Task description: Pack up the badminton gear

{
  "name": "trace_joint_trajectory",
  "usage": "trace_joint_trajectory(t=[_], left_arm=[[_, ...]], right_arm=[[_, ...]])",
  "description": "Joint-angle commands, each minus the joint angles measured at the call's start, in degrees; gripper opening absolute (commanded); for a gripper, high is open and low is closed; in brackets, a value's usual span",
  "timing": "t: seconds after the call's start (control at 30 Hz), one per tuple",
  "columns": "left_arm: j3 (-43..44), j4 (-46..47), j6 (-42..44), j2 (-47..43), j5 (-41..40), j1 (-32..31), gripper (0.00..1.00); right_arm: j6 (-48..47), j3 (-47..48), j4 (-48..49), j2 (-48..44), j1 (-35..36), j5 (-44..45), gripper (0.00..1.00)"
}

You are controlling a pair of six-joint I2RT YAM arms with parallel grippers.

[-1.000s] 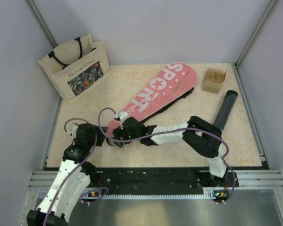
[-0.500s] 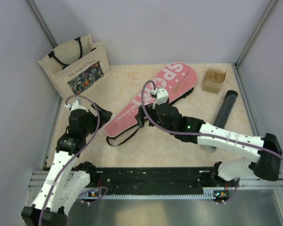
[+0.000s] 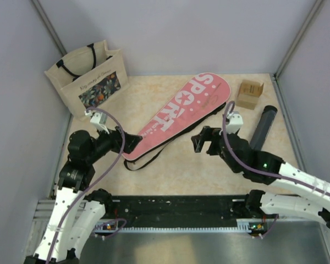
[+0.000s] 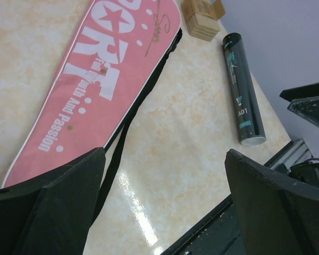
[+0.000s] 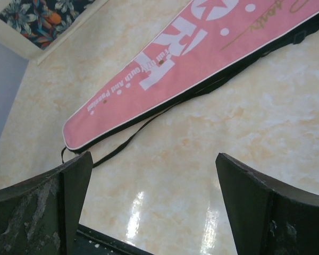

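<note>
The long pink "SPORT" cover (image 3: 181, 113) lies flat and diagonal across the table, its black strap (image 3: 154, 154) looping off the narrow end. The dark tube (image 3: 262, 127) lies at the right, apart from the cover. My left gripper (image 3: 133, 142) hangs open just by the cover's narrow end, nothing between its fingers. In the left wrist view the cover (image 4: 95, 79), strap (image 4: 117, 159) and tube (image 4: 243, 90) lie beyond the open gripper (image 4: 165, 159). My right gripper (image 3: 204, 142) stands open over bare table between cover and tube. The right wrist view shows the cover (image 5: 202, 58) past the open gripper (image 5: 153, 159).
A beige tote bag (image 3: 91, 77) with a floral print stands upright at the back left corner. A small brown cardboard box (image 3: 249, 93) sits at the back right, just beyond the tube. Grey walls close in both sides and the back.
Both grippers have opened and come away from the cover's narrow end. The right arm swung far to the right; the left arm rose.
</note>
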Motion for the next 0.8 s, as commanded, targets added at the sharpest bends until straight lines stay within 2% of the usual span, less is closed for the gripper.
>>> trace_joint_trajectory(t=[0.0,0.3,0.77], left_arm=[[-1.04,4.46,4.05,-1.81,2.01,-0.07,0.99],[-1.13,4.64,1.85,-3.47,-3.18,-0.07,0.99],[-2.36,4.55,2.55,-6.73,-7.40,-0.07,0.99]], right_arm=[[0.25,1.14,-4.80,-6.56,0.01,5.23,0.99],[-2.57,-0.88,-5.51,-14.39,0.01,8.31,0.99],[-2.04,-1.24,-5.51,-12.73,0.01,7.34,0.99]])
